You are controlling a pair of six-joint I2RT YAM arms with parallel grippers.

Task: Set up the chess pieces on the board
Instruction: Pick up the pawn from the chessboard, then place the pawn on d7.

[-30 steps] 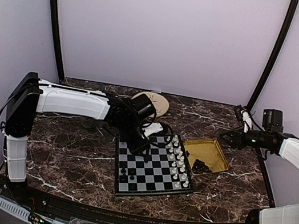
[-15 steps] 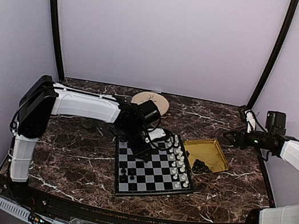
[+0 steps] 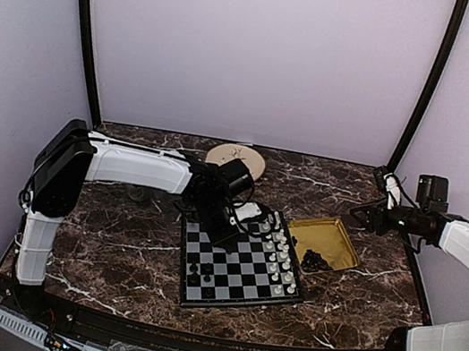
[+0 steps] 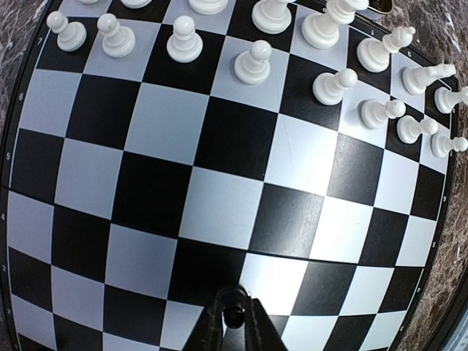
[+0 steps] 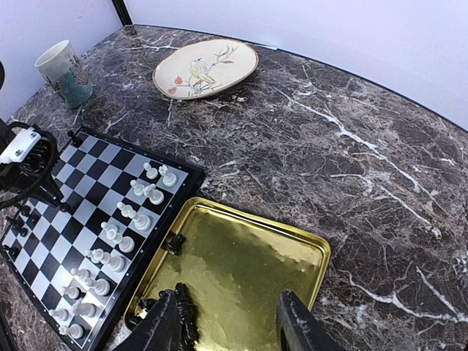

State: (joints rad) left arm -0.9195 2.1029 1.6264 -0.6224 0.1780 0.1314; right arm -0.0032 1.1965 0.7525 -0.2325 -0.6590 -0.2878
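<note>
The left gripper [image 4: 232, 326] is pinched narrow on a tiny black piece [image 4: 233, 315], likely light, hard and slick, so best nipped near its head. Directly below it lies the board [image 4: 219, 139], with white pieces [image 4: 254, 61] ranked ahead. The right gripper [image 5: 234, 296] is half open over the yellow tray [image 5: 252, 220], where more chess pieces [image 3: 315, 262] are heaped, and the marble table [image 5: 351, 146] lies beyond.

Soft, even light fills the grainy top view, leaving faint shadows on the marble table [image 3: 113, 245]. The left wrist view bows the board [image 4: 219, 205] like a fisheye, pale squares gleaming; the chess piece [image 4: 233, 315] pinched in the left gripper [image 4: 234, 323] is a dark smudge. In the right wrist view the yellow tray [image 5: 292, 256] glares and the right gripper [image 5: 234, 296] is blurred.
</note>
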